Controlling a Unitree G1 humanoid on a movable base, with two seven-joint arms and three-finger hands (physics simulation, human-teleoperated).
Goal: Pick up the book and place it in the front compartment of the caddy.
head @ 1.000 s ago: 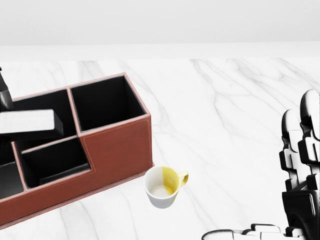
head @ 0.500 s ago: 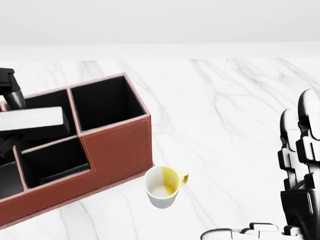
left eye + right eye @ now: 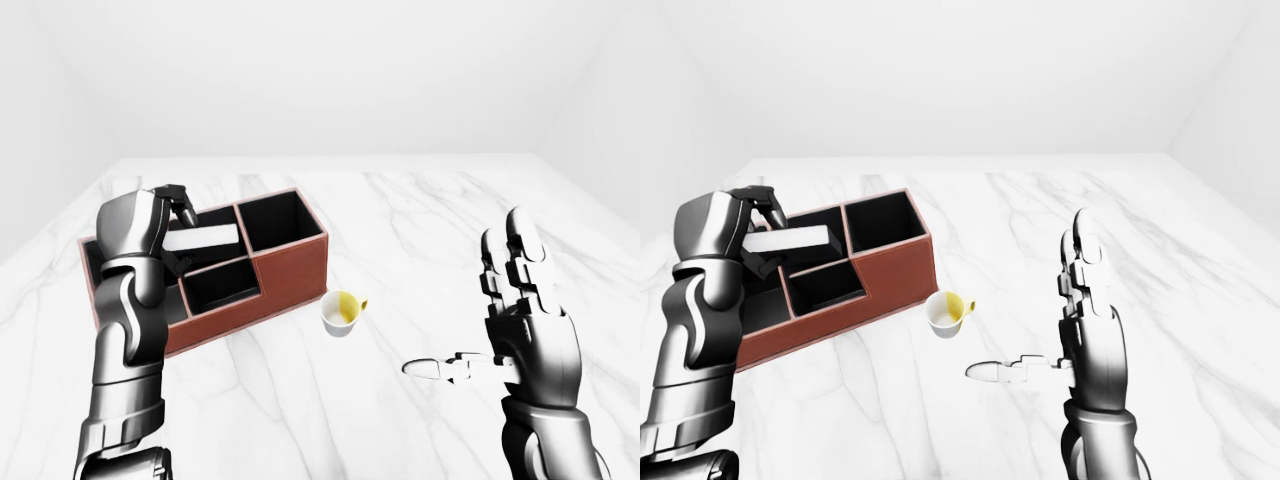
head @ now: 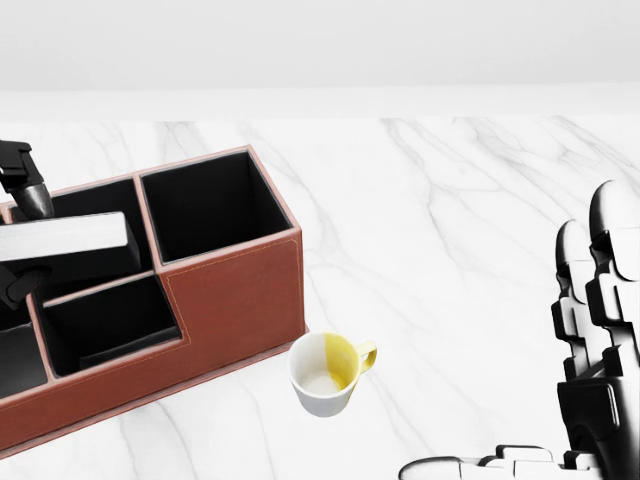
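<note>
A red-brown caddy [image 4: 235, 300] with black compartments stands at the left of the head view. My left hand [image 3: 184, 234] is shut on a pale grey book [image 4: 70, 237]. It holds the book upright just above the caddy's middle compartments, with one finger [image 4: 22, 178] behind the book and another in front of it. The book's left end is cut off by the edge of the head view. My right hand [image 3: 470, 318] is raised at the right, open, fingers [image 4: 590, 265] upright and thumb stretched left, far from the caddy.
A white mug [image 4: 327, 374] with a yellow inside and handle stands on the marble table [image 4: 450, 200], just below and right of the caddy's corner. White walls close off the table's far side.
My left hand has carried the book a little to the right over the caddy. The right hand has drifted slightly left and up. The mug and the caddy have not moved.
</note>
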